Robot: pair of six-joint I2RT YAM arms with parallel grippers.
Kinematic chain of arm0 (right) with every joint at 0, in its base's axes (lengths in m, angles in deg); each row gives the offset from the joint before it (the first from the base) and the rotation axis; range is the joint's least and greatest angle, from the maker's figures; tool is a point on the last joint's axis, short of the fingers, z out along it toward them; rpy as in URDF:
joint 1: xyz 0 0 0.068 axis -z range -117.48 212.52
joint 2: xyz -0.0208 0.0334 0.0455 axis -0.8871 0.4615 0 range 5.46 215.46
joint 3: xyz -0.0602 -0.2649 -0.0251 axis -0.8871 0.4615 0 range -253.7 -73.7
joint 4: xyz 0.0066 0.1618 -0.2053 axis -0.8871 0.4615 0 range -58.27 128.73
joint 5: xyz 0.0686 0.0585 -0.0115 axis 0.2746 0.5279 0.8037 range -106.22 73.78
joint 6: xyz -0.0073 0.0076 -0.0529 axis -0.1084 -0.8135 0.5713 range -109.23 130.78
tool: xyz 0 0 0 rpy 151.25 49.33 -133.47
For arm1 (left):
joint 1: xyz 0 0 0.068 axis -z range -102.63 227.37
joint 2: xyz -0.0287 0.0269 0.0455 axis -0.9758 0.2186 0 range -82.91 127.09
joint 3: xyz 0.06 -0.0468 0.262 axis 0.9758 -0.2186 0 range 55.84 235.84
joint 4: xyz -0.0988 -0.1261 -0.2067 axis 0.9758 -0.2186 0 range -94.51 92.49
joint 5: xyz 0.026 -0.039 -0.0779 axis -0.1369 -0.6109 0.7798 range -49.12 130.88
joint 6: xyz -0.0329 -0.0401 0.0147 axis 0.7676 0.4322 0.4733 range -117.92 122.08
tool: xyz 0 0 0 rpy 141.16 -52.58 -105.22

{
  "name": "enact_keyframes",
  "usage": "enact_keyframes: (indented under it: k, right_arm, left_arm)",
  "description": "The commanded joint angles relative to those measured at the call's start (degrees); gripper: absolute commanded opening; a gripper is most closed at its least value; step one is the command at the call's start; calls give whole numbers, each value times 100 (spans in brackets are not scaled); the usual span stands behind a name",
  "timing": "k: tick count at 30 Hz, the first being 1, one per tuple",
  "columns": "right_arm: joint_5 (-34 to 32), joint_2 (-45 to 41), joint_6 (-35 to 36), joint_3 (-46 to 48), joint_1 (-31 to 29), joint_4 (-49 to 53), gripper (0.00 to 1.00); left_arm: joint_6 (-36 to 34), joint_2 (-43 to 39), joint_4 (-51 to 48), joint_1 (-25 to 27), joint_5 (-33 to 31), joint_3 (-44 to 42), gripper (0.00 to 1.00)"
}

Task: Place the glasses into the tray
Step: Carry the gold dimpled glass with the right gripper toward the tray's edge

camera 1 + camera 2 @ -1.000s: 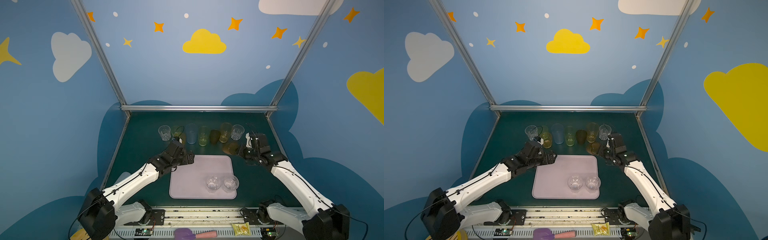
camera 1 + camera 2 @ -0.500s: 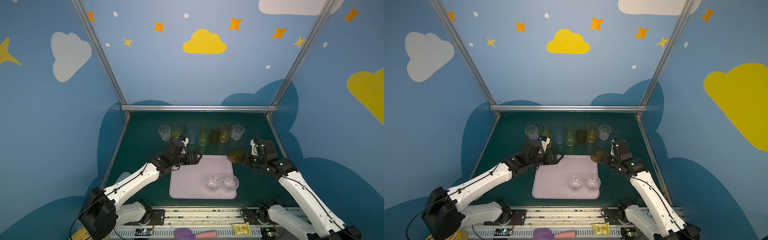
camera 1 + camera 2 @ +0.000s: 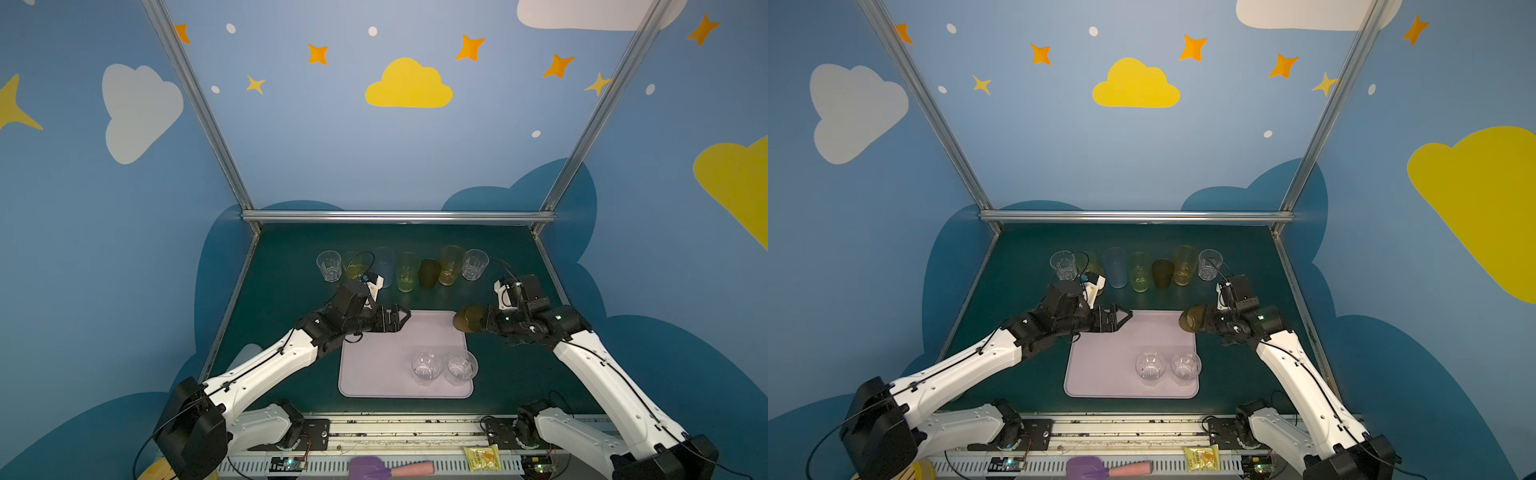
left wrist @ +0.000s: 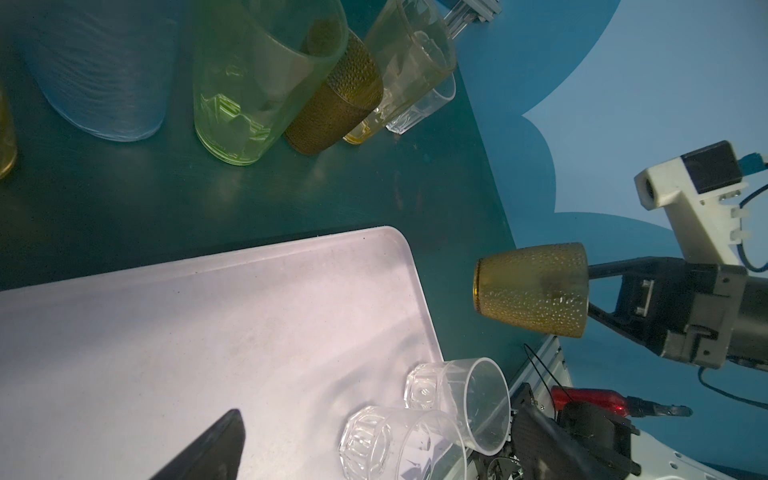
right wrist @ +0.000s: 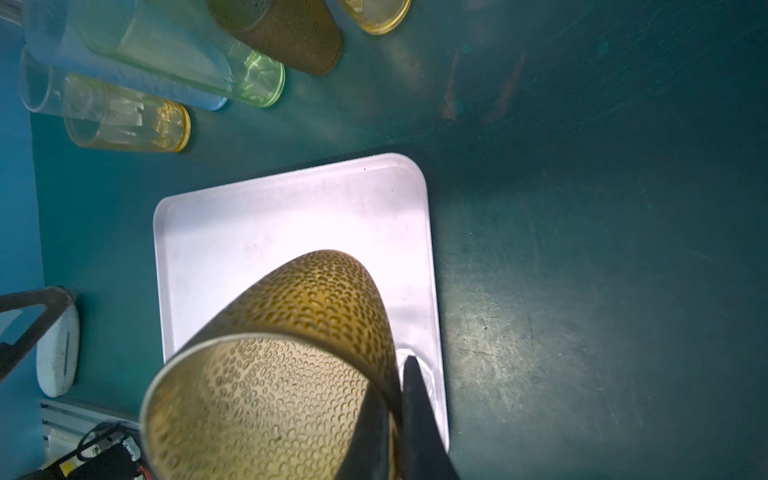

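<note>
- Dark green matte table (image 3: 291, 299): scuffed; silver aluminium frame bar (image 3: 395, 216) along back edge.
- Blue wall panels (image 3: 291, 145): yellow cloud decal (image 3: 408, 85), white cloud decal (image 3: 139, 110), orange star decals (image 3: 318, 54).
- Front ledge, below table:
  - Purple silicone spatula with pink handle (image 3: 386, 468), lying flat.
  - Yellow crinkled snack packet (image 3: 482, 458), right of spatula, apart.
  - Small circuit board with green light (image 3: 286, 463), left of spatula.

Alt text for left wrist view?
The right gripper holds a dimpled amber tumbler sideways in the air, off a corner of the pink tray. Two clear faceted tumblers sit on the tray; more coloured glasses stand on the green table.
</note>
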Motion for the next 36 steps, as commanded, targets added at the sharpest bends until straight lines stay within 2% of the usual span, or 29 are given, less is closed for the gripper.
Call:
enact_keyframes:
  k: [1,16,36]
  right_arm:
    - [-192,7,66,-163,-138,158,0]
    - [-674,254,-35,-204,-783,468,0]
    - [-923,902,-212,98,-1140,397,0]
  left_arm:
    - [-4,-75,91,71,37,-79,100]
    - [112,17,126,146,-212,-136,100]
    - [233,74,-102,138,-519,-196,100]
